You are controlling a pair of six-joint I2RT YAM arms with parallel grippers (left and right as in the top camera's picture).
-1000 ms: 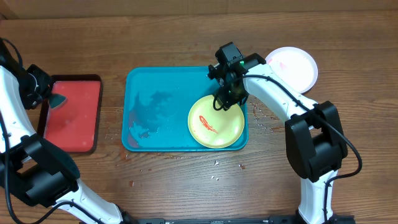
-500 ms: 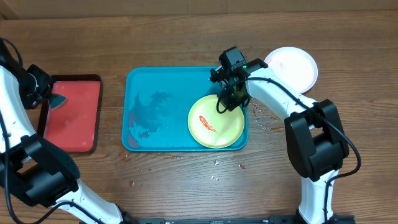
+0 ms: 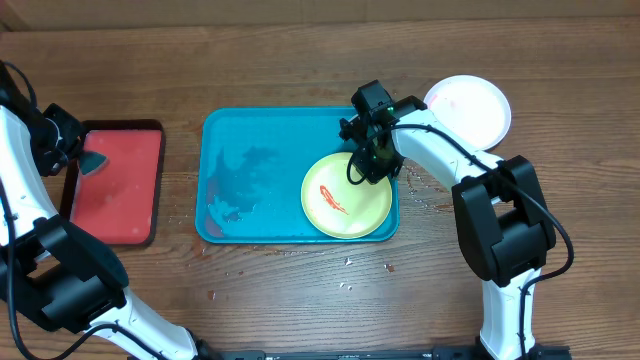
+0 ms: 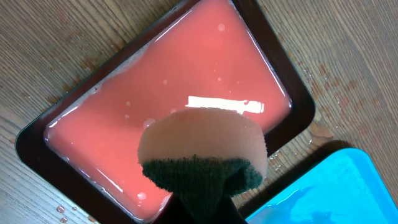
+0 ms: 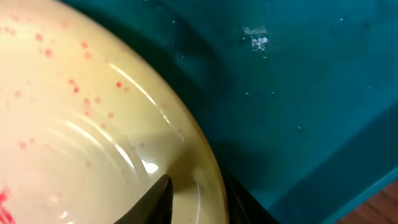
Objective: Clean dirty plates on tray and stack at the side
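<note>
The white plate (image 3: 470, 108) sits off the tray (image 3: 250, 170) at upper right. The yellow-green plate (image 3: 335, 205), its red smear not yet cleaned, lies in the tray's lower right. My right gripper (image 3: 362, 172) straddles its upper-right rim, one finger each side; whether it pinches yet I cannot tell. My left gripper (image 3: 82, 158) clamps the sponge (image 4: 202, 146) over the red tray (image 3: 120, 190), far left.

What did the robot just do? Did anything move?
The right gripper dipped onto the rim of the yellow-green plate, fingers closing on either side; whether it grips yet is unclear. The white plate, teal tray and sponge over the red tray stayed put.
</note>
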